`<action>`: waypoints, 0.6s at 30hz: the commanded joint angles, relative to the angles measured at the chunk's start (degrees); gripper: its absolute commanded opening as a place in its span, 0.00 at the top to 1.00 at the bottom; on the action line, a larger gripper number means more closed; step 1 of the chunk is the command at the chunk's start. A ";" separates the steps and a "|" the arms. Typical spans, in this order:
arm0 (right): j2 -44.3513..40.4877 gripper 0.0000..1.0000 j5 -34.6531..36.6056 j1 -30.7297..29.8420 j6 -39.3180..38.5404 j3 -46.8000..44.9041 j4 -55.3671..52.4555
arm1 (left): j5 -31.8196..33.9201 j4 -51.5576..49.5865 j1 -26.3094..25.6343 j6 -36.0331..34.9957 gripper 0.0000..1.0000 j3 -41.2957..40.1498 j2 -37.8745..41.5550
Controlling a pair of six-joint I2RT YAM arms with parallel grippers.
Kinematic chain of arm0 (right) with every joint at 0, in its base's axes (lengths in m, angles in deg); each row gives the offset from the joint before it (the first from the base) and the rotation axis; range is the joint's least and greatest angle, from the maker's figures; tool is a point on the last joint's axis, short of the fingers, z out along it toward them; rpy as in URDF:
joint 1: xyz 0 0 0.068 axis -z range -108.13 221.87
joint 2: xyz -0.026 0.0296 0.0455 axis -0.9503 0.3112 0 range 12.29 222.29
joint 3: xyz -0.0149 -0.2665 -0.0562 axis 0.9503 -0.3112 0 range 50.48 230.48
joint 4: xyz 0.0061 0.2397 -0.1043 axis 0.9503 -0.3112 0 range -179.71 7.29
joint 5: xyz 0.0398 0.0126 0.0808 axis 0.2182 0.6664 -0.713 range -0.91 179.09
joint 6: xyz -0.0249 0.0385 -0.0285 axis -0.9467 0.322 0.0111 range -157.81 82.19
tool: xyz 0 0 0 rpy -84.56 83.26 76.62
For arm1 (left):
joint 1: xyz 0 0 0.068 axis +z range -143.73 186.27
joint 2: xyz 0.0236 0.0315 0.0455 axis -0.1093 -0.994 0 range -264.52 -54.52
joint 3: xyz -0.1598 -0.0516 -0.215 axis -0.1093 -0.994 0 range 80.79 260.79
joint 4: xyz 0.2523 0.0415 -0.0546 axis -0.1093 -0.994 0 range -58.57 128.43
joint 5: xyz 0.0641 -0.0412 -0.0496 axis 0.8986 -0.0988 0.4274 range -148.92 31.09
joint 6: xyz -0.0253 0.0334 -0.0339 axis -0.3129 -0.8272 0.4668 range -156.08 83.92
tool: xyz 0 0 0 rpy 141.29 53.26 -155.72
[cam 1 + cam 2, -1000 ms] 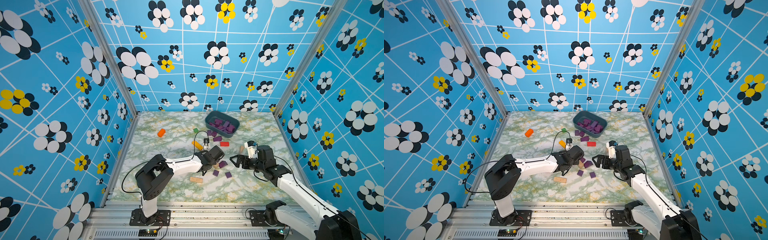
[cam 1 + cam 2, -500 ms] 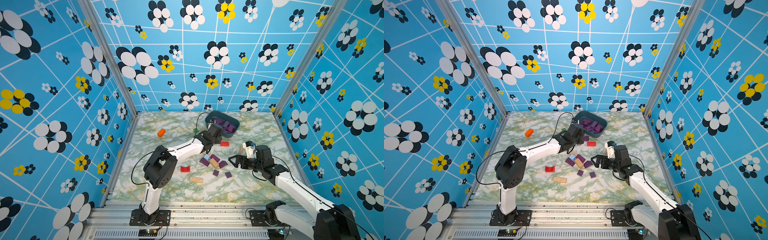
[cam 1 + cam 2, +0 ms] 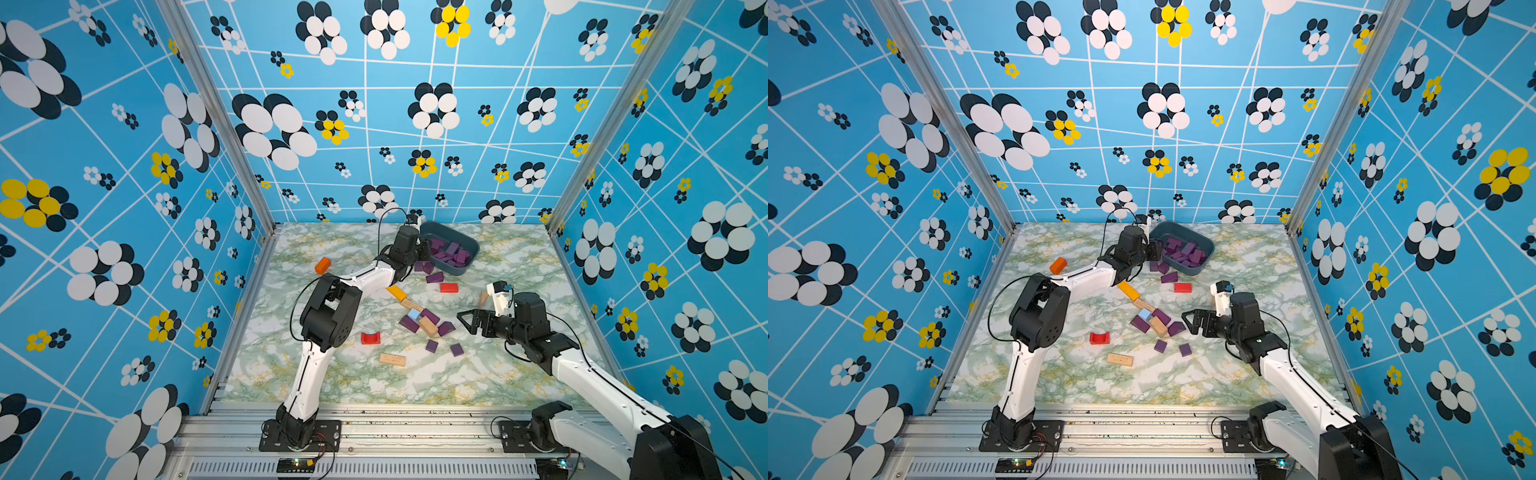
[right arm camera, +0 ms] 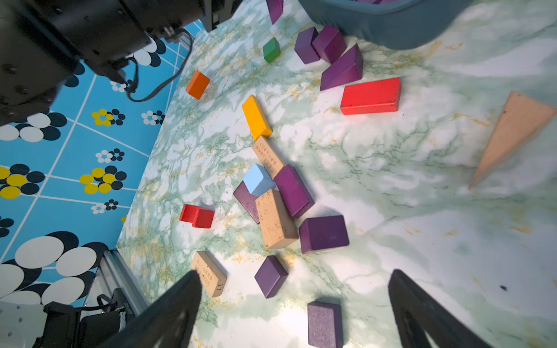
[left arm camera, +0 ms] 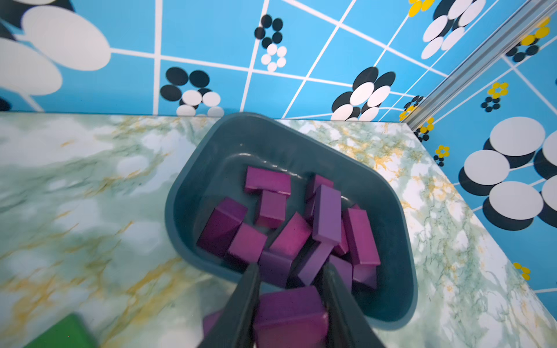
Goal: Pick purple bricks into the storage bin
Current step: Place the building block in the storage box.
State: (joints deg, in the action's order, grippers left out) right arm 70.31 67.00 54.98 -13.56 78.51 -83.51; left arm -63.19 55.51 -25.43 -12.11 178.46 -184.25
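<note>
While a dozen or so purple bricks (image 5: 327,214) lie in the bin (image 3: 473,251) by the far edge of the table (image 3: 519,274) | left gripper (image 5: 291,268) grips one brick (image 5: 289,316) at the bin's near rim, not yet dropped | right gripper (image 4: 294,274) wide open, empty, above mid-table | about eight loose bricks (image 3: 446,328) remain; seemingly past halfway.

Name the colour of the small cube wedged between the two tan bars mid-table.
Light blue; the cube shows best in the right wrist view.
</note>
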 commanded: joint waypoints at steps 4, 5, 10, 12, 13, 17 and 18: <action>-2.31 0.01 3.99 -0.38 -1.39 -2.49 0.27 | -9.89 8.52 0.58 -1.91 0.66 9.40 -7.15; -2.54 0.01 3.58 -0.40 -1.47 -2.94 0.73 | -10.28 8.33 0.67 -2.14 0.66 10.55 -7.99; -3.84 0.01 1.35 -0.37 -1.70 -4.63 3.33 | -12.22 9.73 1.42 -1.90 0.62 13.16 -11.09; -4.38 0.01 1.52 -0.40 -2.07 -4.95 3.70 | -13.32 11.47 1.83 -1.42 0.62 13.40 -12.13; -4.42 0.01 1.68 -0.40 -2.29 -4.92 3.79 | -13.92 11.82 2.01 -1.18 0.62 13.95 -12.69; -4.36 0.01 1.60 -0.40 -2.80 -4.84 4.17 | -16.75 11.23 2.43 -1.57 0.34 16.32 -14.41; -4.47 0.01 1.27 -0.37 -2.81 -5.00 4.64 | -16.82 11.22 2.39 -1.89 0.23 16.33 -14.34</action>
State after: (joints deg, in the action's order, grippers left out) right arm 66.55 69.06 54.98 -15.11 74.27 -81.17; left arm -77.20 65.26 -23.53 -13.40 192.53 -197.39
